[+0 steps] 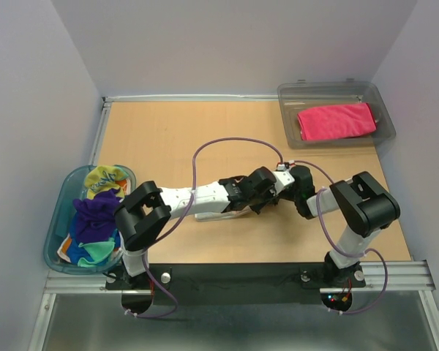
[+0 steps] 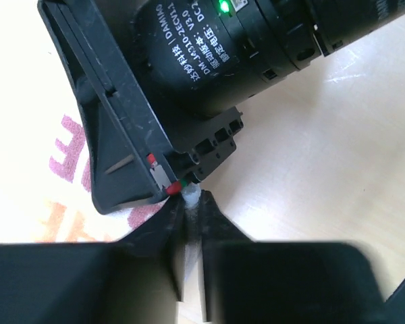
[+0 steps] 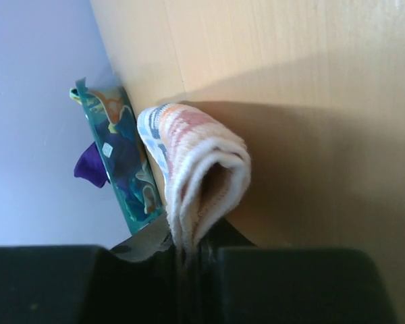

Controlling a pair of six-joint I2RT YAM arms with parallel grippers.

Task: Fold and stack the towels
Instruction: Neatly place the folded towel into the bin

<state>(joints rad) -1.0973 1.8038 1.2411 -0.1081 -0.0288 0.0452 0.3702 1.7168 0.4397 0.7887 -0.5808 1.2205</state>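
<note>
1. Step in hand, as I read it: folding. The striped towel (image 3: 202,169) is mid-fold on the table (image 1: 168,139), directly under the two meeting wrists.
2. The right gripper (image 3: 189,253) is clamped on the towel's doubled edge. The cloth rises from its fingertips in a fat, rounded loop.
3. The left gripper (image 2: 192,202) has its jaws drawn to a thin slit with a whitish scrap at the tips. I cannot tell whether it truly grips. The right arm's black wrist housing sits just ahead of it, almost touching.
4. To the left gripper's left, the towel's flat part shows big pink letters.
5. Next move, my guess: lay the pinched edge over the flat part with the edges matched. The arms are crowded, so they need a careful parting.
6. Materials: thick white terry, soft-piled and limp. The fold is rounded rather than creased and likely to spring open. The table is smooth wood-grain.
7. Well beyond the right gripper, a pink towel (image 1: 336,121) lies folded flat in a clear bin (image 1: 384,128).
8. Far from both tools, a tub (image 1: 58,219) holds crumpled towels, including a purple towel (image 1: 95,212).
</note>
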